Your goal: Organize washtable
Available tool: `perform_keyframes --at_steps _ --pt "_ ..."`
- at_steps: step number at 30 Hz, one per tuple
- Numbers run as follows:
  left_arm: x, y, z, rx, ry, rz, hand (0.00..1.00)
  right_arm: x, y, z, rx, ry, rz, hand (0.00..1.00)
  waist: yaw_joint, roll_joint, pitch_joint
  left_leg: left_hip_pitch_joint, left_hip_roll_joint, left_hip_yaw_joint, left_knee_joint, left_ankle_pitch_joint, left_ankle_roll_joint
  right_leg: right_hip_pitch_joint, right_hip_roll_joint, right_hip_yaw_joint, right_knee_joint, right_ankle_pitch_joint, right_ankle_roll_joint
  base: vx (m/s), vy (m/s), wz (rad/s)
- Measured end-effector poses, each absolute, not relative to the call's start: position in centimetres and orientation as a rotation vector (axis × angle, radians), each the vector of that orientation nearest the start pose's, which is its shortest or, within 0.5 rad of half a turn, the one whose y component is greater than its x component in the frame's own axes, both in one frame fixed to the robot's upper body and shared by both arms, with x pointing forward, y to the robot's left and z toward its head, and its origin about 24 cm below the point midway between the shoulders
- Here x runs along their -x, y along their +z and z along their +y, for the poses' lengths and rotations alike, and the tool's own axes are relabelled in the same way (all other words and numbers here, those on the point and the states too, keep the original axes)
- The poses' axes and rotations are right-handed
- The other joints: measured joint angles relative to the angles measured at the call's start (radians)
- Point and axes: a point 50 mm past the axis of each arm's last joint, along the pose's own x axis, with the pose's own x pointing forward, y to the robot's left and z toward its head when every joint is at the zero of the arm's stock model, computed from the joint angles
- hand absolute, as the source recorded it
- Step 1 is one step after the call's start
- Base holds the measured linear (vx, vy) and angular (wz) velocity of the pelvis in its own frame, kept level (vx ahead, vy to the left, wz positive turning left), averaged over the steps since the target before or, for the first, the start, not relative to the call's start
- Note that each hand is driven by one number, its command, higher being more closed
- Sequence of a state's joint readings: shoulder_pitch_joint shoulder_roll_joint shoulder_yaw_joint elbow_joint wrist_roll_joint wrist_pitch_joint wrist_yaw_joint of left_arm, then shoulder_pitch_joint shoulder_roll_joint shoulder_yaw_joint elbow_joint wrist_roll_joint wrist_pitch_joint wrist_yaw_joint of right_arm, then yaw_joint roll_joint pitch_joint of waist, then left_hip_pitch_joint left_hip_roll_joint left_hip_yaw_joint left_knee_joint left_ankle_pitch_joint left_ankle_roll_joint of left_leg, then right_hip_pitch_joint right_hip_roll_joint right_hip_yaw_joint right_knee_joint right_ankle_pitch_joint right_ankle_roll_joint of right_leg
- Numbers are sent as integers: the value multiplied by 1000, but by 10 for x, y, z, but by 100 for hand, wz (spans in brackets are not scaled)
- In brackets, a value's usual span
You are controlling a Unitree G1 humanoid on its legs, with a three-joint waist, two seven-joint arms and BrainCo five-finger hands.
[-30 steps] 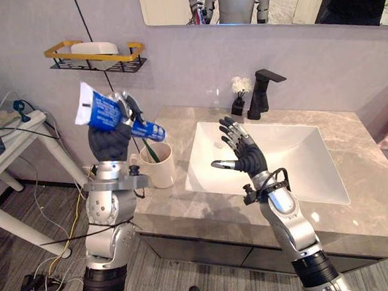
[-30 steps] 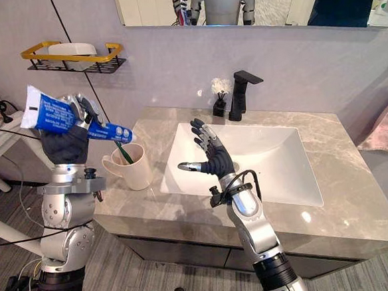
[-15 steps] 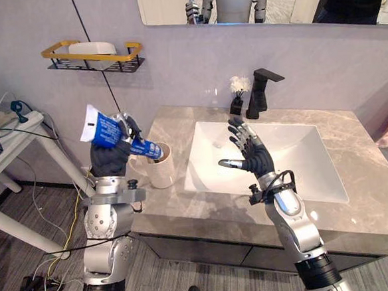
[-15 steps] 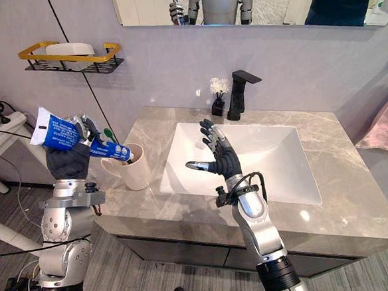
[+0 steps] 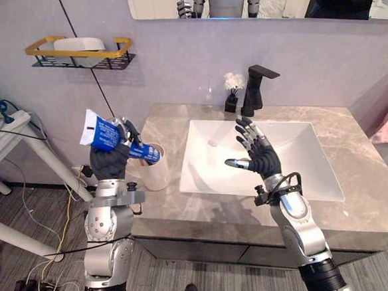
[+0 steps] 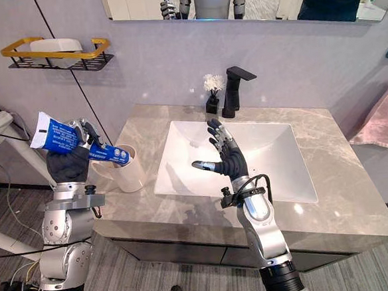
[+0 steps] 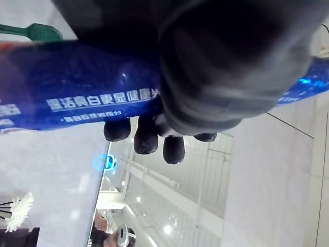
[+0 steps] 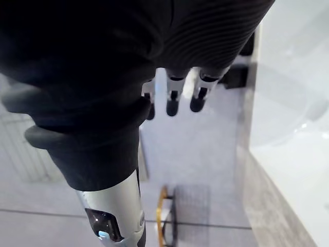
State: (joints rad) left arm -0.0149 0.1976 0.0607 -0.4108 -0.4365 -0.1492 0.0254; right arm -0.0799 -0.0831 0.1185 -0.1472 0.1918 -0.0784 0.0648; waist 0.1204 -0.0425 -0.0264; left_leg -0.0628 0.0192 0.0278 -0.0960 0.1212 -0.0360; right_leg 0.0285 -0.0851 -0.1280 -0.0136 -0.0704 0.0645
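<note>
- Left hand (image 6: 67,164): raised over the left end of the worktop (image 6: 344,195). Its fingers (image 7: 146,141) are curled round the middle of the tube (image 6: 60,138), with the thumb closing the grip from the other side.
- Tube: blue, off the worktop, held at a slant. The flat crimped end points up and away from the sink (image 5: 294,145), and the cap end sits low, just above the mouth of the cup (image 6: 128,173). Judged purpose: a mid-body grip leaves the cap end free to enter the cup first.
- Cup: cream, upright on the worktop's left front corner, beside the sink. Judged purpose: it serves as the holder for the tube.
- Toothbrush (image 7: 31,32): a green part shows just beside the tube. It stands in the cup.
- Right hand (image 5: 258,155): raised above the sink's front edge, fingers straight and spread, holding nothing. Judged purpose: parked clear of the left arm's path.
- Tap (image 5: 255,91) and vase (image 5: 232,96): side by side on the worktop behind the sink, against the wall.
- Shelf (image 5: 77,50): fixed to the wall, carrying a white dish.
- Count: one tube, one cup, one toothbrush, one sink, one tap, one vase, one shelf, one dish.
</note>
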Motion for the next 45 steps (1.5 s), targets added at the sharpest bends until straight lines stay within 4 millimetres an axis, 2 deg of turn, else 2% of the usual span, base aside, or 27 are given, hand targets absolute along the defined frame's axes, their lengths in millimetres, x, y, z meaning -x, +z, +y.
perform_keyframes --at_steps 10,21,32,40,45 --pt "-236 156 193 230 23 -563 100 -261 102 -126 -105 220 -288 0 -2 0 6 4 -1 14 0 -9 -1 -2 6 20 -8 4 0 11 -4 -6" --pt "-242 175 196 233 42 -641 100 -261 101 -125 -105 224 -287 0 -2 3 34 3 0 26 0 -9 -1 -7 9 26 -8 5 -2 1 -1 -1" --pt "-244 172 195 220 18 -627 100 -261 101 -125 -104 225 -287 0 0 3 41 0 1 32 -1 -9 -1 -17 9 43 -8 10 -1 -5 1 -3" --pt "-243 153 198 175 28 -537 100 -261 100 -125 -104 225 -278 0 -1 1 49 -3 1 38 0 -10 1 -24 9 49 -9 12 0 -3 1 -1" --pt "-243 152 198 174 28 -532 100 -260 98 -126 -104 222 -267 0 -1 0 59 -4 1 38 -1 -11 2 -24 9 49 -8 13 1 0 0 0"
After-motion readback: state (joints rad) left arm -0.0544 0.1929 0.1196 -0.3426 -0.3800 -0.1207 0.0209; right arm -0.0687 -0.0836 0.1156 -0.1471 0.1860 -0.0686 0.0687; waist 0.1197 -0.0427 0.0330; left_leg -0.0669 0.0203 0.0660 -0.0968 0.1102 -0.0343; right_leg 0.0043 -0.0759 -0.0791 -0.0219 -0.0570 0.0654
